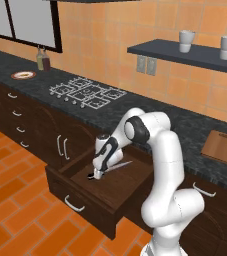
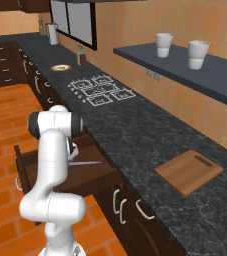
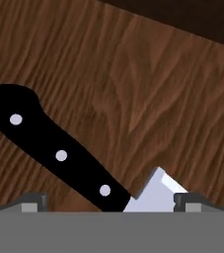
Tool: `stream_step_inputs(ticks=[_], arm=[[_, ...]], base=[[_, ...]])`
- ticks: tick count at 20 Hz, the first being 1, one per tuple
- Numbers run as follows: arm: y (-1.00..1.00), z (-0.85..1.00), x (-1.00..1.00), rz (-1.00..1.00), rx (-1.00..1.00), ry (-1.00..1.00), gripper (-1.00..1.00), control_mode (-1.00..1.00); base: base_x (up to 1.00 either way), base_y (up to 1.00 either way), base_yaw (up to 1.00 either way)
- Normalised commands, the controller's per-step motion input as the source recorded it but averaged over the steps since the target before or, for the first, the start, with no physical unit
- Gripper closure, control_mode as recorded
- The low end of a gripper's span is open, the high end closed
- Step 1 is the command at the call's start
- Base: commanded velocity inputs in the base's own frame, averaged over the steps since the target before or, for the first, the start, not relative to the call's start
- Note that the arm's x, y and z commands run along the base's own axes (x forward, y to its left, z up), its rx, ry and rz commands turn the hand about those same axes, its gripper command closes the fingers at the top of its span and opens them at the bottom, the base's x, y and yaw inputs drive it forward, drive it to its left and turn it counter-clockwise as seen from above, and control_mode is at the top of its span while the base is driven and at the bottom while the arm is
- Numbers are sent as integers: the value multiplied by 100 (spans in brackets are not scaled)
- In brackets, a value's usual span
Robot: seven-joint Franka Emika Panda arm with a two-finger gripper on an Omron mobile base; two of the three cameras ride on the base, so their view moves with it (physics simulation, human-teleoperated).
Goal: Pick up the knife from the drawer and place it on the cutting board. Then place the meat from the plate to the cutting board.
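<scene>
Kitchen with orange tile floor and walls; one long counter (image 2: 135, 130) of speckled black stone over dark-brown wooden cabinets. One wide drawer (image 1: 85, 190) stands pulled out, floor of grained brown wood. One flat rectangular cutting board (image 2: 189, 171) on the counter, well apart from the drawer. One round plate (image 1: 23, 75) at the counter's far end. Gripper (image 1: 98, 173) lowered into the drawer, fingers spread apart, holding nothing. One knife (image 3: 64, 155), black three-rivet handle, lies flat on the drawer floor between the fingertips

Kitchen — gas hob (image 1: 87, 92) in dark stone counter (image 1: 185, 130), brown cabinets (image 1: 20, 117), tiled wall.
</scene>
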Motion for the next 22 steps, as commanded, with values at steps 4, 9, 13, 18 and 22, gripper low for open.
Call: stream_step_inputs(ticks=[4, 9, 13, 18, 22], arm=[[0, -19, -37, 0, 0, 0, -100, -100], [21, -28, -6, 3, 0, -2, -100, -100], [50, -20, 0, 9, -3, -22, -100, -100], [42, -44, 0, 8, -1, -14, 100, -100], [0, -56, -1, 1, 0, 1, 100, -100]], base=[[0, 0, 0], [0, 0, 0], [0, 0, 0], [0, 0, 0], [0, 0, 0]])
